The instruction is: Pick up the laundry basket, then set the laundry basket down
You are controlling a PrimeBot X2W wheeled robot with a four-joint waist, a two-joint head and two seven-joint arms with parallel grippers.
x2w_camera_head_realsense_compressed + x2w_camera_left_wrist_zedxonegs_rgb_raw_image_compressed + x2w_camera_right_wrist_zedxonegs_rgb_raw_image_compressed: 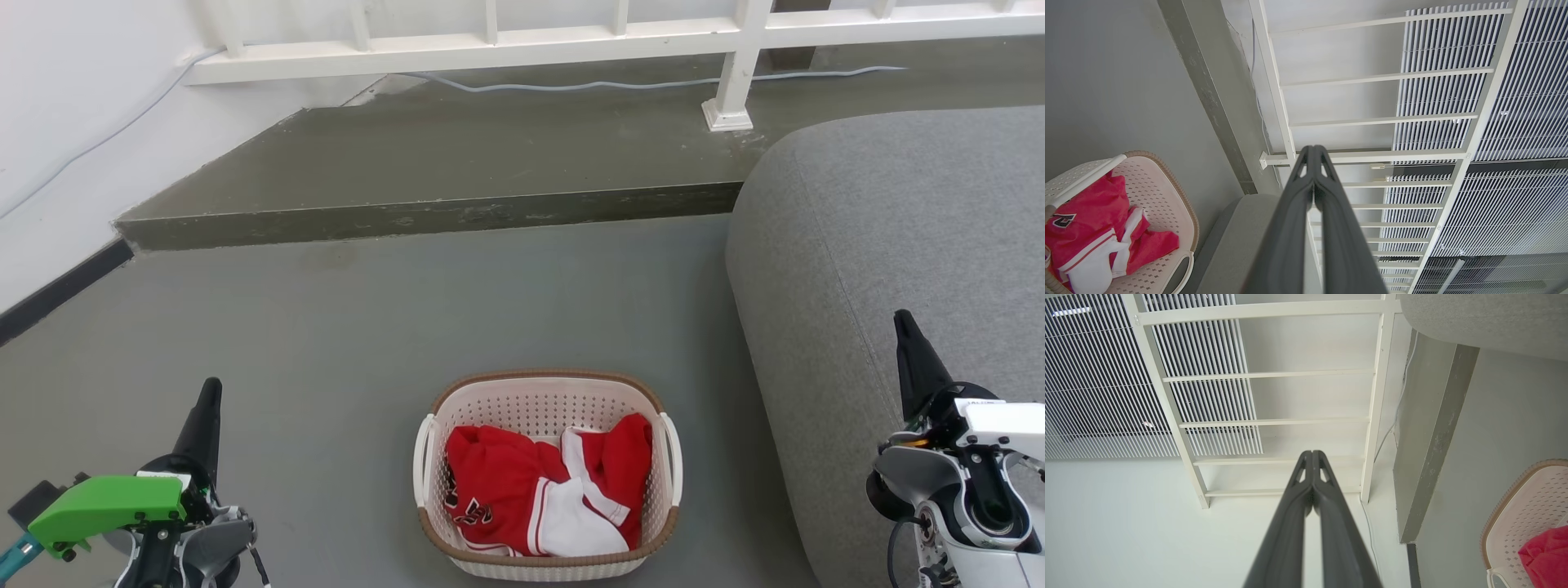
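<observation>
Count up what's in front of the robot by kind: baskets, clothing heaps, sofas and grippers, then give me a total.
Baskets: 1, the laundry basket
Clothing heaps: 1, the red and white clothing inside it
Sofas: 1, the grey sofa
Grippers: 2, the left gripper and the right gripper
Total: 5

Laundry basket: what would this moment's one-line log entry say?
laundry basket: on floor, untouched, red-and-white garment inside | left gripper: shut, empty | right gripper: shut, empty
</observation>
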